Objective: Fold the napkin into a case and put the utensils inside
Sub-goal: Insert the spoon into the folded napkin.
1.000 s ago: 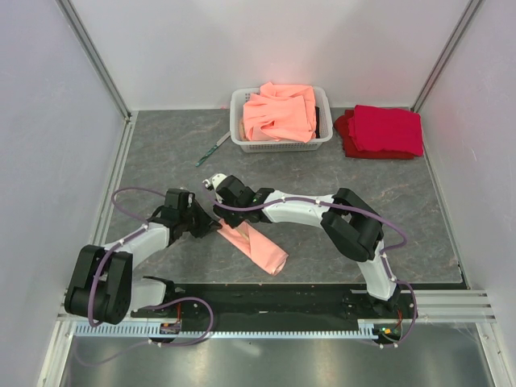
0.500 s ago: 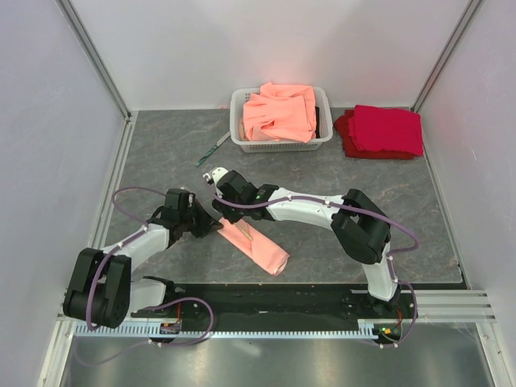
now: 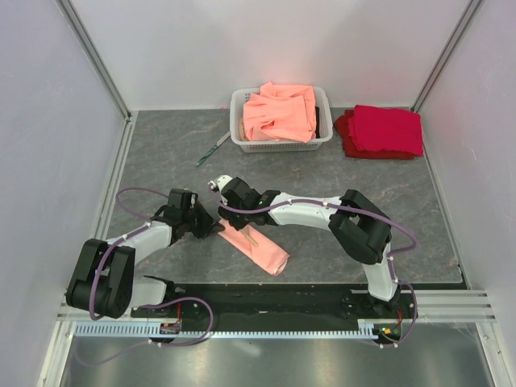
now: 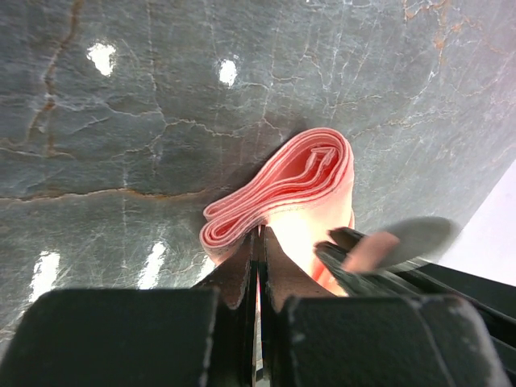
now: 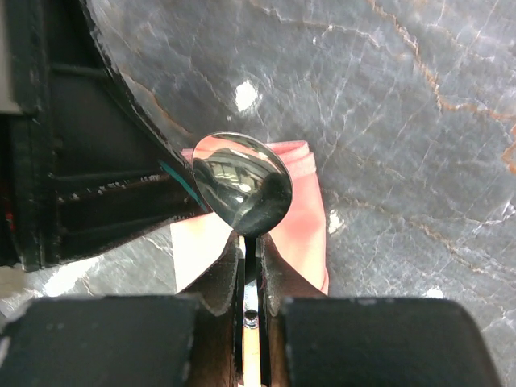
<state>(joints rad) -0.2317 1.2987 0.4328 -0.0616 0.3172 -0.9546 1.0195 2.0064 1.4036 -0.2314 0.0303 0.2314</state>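
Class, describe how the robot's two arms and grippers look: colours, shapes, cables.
The left arm and right arm have white links between bulky black joints, each trailed by a looping purple cable. The left gripper and right gripper end in black tapered fingers.

In the top view, the left claw and right claw covered the upper end of the napkin. The right claw's fingers hid the bowl of the spoon. In the left wrist view, the spoon bowl was blurred. The teal piece on the desk was too small to identify.
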